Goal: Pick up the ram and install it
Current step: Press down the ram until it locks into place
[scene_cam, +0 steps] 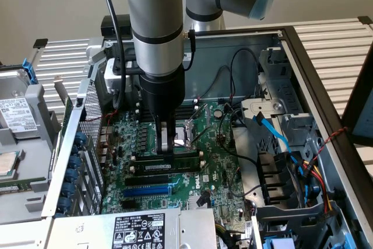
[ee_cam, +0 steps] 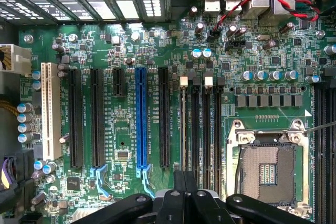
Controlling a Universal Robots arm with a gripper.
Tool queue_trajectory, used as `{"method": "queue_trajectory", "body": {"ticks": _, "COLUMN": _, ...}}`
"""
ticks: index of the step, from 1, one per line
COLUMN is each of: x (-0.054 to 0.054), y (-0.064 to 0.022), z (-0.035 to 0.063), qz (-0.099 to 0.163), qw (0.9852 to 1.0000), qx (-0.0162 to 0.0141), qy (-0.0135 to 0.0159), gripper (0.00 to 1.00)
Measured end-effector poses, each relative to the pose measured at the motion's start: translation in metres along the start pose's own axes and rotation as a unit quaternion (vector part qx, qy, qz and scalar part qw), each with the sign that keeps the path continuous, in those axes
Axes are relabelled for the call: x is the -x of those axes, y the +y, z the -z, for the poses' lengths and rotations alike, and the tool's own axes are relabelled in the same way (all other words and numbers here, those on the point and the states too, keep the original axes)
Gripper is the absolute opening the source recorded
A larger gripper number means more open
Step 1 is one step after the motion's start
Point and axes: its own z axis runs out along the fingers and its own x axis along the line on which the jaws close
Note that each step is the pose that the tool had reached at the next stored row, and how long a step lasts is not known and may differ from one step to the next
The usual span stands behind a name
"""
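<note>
Side bench: at the exterior view's left, a hard drive (scene_cam: 16, 112) lies outside the computer case (scene_cam: 303, 56).
Case contents: the green motherboard (scene_cam: 192, 167) lies flat in the open case, with a power supply (scene_cam: 140, 228) near the front and a bundle of cables (scene_cam: 297, 161) toward the exterior view's right.
Ram: the ram (scene_cam: 166, 165) sits level along a black slot, beside the blue slot (scene_cam: 147, 191).
Slots from the wrist: the blue slot (ee_cam: 140, 124) and the empty processor socket (ee_cam: 268, 169) flank the memory slots (ee_cam: 202, 124).
Gripper: the gripper (scene_cam: 166, 144) has its fingers pinched together, tips pressing down on the stick's top edge, not gripping it.
Progress: the stick looks placed in its slot; whether it is fully latched cannot be told.
</note>
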Motion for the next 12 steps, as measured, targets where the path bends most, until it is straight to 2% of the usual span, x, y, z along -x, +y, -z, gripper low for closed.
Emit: {"method": "queue_trajectory", "body": {"ticks": 12, "x": 0.0004, "y": 0.0000, "z": 0.0000, "qz": 0.000, "qw": 1.0000, "qx": 0.0000, "qy": 0.0001, "gripper": 0.10}}
